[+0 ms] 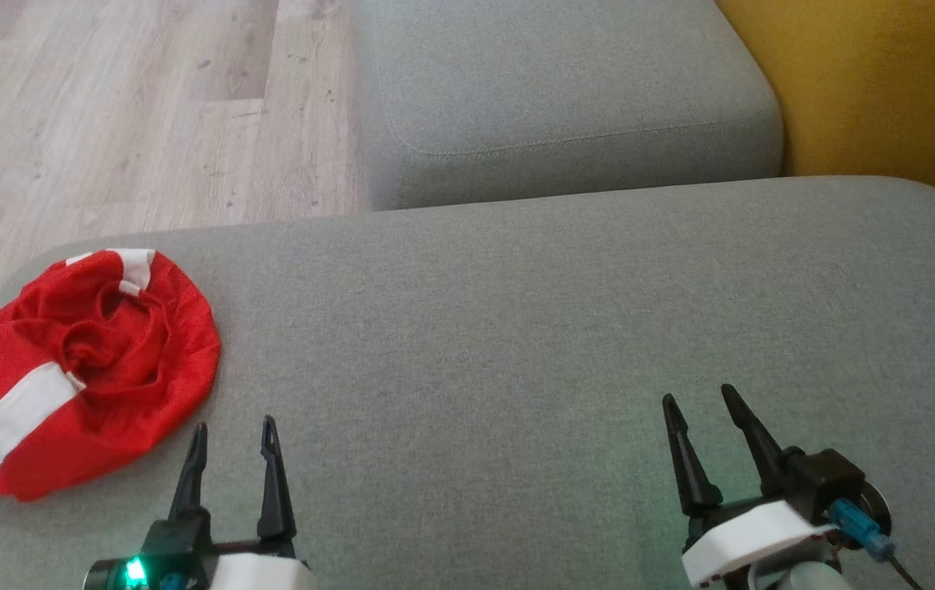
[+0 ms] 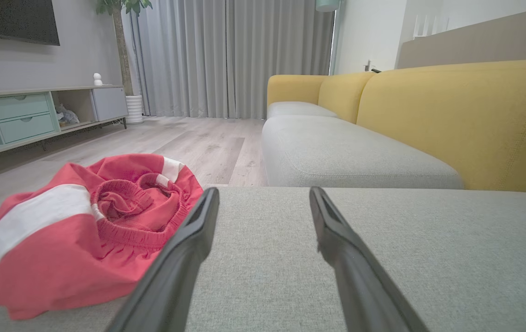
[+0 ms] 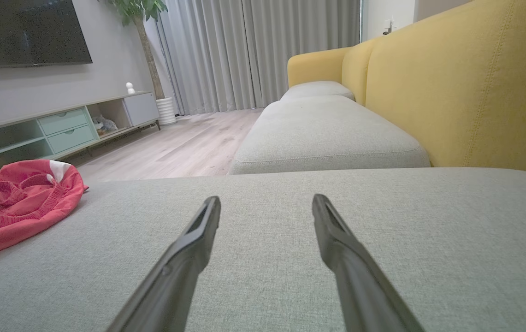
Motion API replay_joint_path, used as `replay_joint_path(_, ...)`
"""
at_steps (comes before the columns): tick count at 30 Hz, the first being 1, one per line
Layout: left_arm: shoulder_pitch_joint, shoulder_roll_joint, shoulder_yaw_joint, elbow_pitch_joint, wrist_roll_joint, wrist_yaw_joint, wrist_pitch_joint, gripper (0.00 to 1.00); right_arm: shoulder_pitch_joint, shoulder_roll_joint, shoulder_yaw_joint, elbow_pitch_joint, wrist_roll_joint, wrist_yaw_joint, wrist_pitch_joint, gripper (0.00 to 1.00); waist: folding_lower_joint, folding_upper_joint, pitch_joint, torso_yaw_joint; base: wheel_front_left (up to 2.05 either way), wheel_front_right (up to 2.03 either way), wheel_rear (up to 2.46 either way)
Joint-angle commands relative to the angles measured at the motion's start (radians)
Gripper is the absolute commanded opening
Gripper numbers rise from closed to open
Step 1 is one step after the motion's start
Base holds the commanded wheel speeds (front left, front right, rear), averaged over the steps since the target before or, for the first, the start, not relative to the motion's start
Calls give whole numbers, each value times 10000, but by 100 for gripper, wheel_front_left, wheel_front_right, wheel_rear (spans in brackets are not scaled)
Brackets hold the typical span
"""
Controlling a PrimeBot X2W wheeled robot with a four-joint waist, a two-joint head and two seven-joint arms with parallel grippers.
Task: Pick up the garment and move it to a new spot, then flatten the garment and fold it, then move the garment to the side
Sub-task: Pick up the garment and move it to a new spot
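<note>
Status: task at its start, nothing done so far as the frames show. The garment (image 1: 78, 369), red with white bands and probably a pair of shorts going by the gathered elastic waistband (image 2: 140, 226), lies in a crumpled, roughly round heap at the far left end of the grey seat cushion (image 1: 516, 328), close to the edge that drops to the wooden floor (image 1: 106, 106). It is neither spread nor folded: cloth bunched inward, waistband curled on top, one white band across the near side. The left claw (image 1: 235, 424) is wide apart and empty, fingers pointing forward low over the cushion, just beside the heap's near right edge but not touching it; in its wrist view the garment sits left of the left finger, outside the gap. The right claw (image 1: 698, 394) is likewise wide and empty, well apart from the garment, over bare cushion toward the right. Outstanding, by my judgement: every step, namely the pick-up and carry to a new spot, the flattening, the fold, and the final shift aside. The broad bare middle of the cushion looks like the obvious place to lay it out. The left arm looks better placed for the first grasp and would need to swing left. Risk: a pinch on the heap may lift one layer only and drag the rest.
</note>
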Motion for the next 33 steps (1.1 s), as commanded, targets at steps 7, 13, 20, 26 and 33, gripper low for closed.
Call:
replay_joint_path(7, -465, 54, 324, -127, 49, -10, -109, 100, -412, -64, 196, -243, 115, 77, -111, 100, -1, 0, -12, -20, 0, 0, 0)
replay_joint_path(13, -492, 54, 304, -44, 86, 18, -109, 100, -404, -64, 159, -207, 121, 77, -111, 100, -1, 0, -22, 32, 0, 0, 0)
replay_joint_path(20, -694, 54, 578, 166, 262, -60, -109, 100, -344, -64, 156, -195, 146, 77, -111, 100, -1, 0, 25, 461, 0, 0, 0)
replay_joint_path(26, -803, 54, 689, 217, 426, -90, -109, 100, -260, -64, 131, -180, 224, 77, -111, 100, -1, 0, 60, 1483, 0, 0, 0)
replay_joint_path(33, -742, 54, 725, -159, 553, 217, -109, 100, -292, -64, 73, -277, 339, 77, -111, 100, -1, 0, 213, 3069, 0, 0, 0)
